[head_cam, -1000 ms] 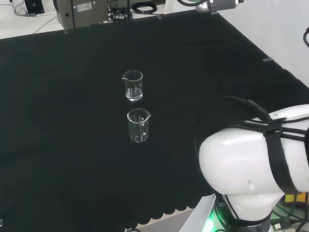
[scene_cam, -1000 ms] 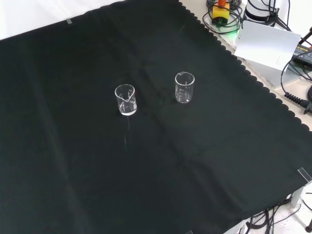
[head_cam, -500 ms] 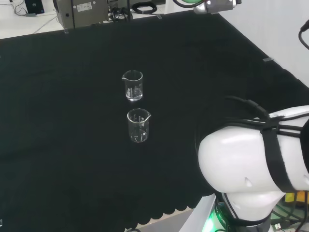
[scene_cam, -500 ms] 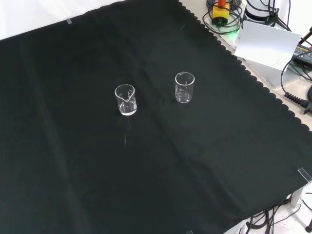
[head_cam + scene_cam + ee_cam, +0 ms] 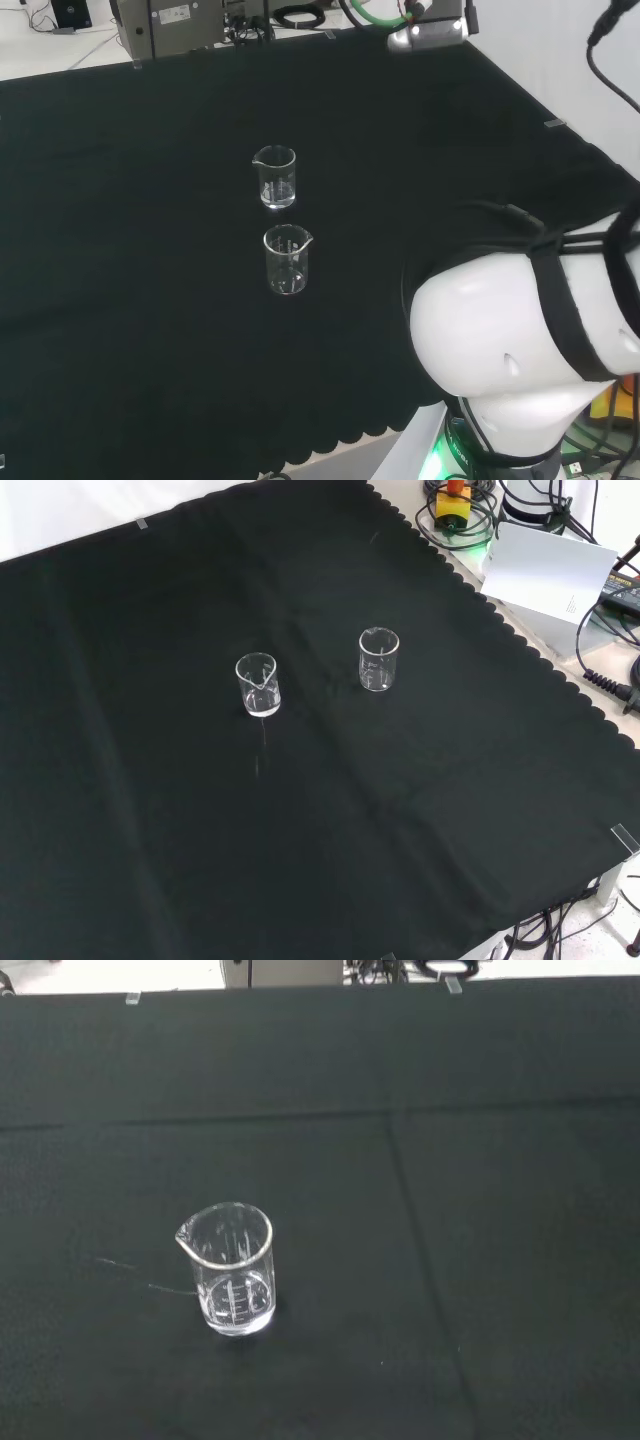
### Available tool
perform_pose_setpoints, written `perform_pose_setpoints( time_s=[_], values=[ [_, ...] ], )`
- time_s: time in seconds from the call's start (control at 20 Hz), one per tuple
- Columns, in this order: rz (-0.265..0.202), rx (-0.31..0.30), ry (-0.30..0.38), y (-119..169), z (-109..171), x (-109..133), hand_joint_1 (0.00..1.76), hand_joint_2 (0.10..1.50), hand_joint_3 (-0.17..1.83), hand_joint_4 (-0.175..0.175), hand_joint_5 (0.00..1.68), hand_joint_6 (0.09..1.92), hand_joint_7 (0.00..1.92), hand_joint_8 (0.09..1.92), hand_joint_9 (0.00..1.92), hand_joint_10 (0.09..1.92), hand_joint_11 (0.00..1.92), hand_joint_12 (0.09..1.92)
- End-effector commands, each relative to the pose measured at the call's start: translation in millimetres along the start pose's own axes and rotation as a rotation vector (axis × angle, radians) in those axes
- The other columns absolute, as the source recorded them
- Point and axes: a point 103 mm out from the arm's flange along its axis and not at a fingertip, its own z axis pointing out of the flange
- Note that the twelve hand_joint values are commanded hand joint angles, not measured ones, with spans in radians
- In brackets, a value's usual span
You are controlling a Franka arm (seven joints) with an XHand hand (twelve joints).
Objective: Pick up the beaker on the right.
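Whether my fingers are open or closed I cannot tell, so I treat the grasp as not yet begun.

Head view: two clear beakers stand upright on the black cloth (image 5: pixel 120 300) of the table, one behind the other and a little apart. The nearer beaker (image 5: pixel 288 260) sits slightly to the right of the farther beaker (image 5: pixel 274 177). My arm's big white link (image 5: pixel 510 350) stands at the right, well apart from both.

Front view: the same pair stand side by side. I take the beaker on the right (image 5: pixel 379 660) to be my target, the nearer one in the head view; the left beaker (image 5: pixel 257 685) must stay untouched. Bare, flat cloth lies all around them, so there is room to come in from the target's open side.

Wrist view: a single beaker (image 5: pixel 230 1270) stands upright, spout at its rim, a little clear liquid at its bottom. I cannot tell which of the two it is.
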Motion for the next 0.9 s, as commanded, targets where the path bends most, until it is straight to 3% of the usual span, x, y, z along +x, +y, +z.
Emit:
perform_pose_setpoints(
  time_s=[0.05, 0.6, 0.8, 0.9],
  values=[
    [-0.005, 0.023, 0.041, 51.8, 40.5, -10.5, 0.24, 1.32, -0.03, -0.015, 0.34, 0.09, 0.10, 0.56, 0.53, 0.09, 0.00, 1.38],
    [-0.036, 0.067, 0.111, 126.6, 95.3, -33.6, 0.38, 1.23, -0.08, -0.016, 0.33, 0.09, 0.12, 0.57, 0.53, 0.11, 0.00, 1.40],
    [-0.061, 0.092, 0.130, 144.4, 113.7, -38.0, 0.52, 1.15, -0.13, -0.014, 0.31, 0.09, 0.13, 0.57, 0.53, 0.14, 0.00, 1.39],
    [-0.076, 0.102, 0.148, 151.4, 122.5, -38.0, 0.59, 1.13, -0.16, -0.013, 0.31, 0.09, 0.13, 0.57, 0.47, 0.29, 0.00, 1.39]
  ],
)
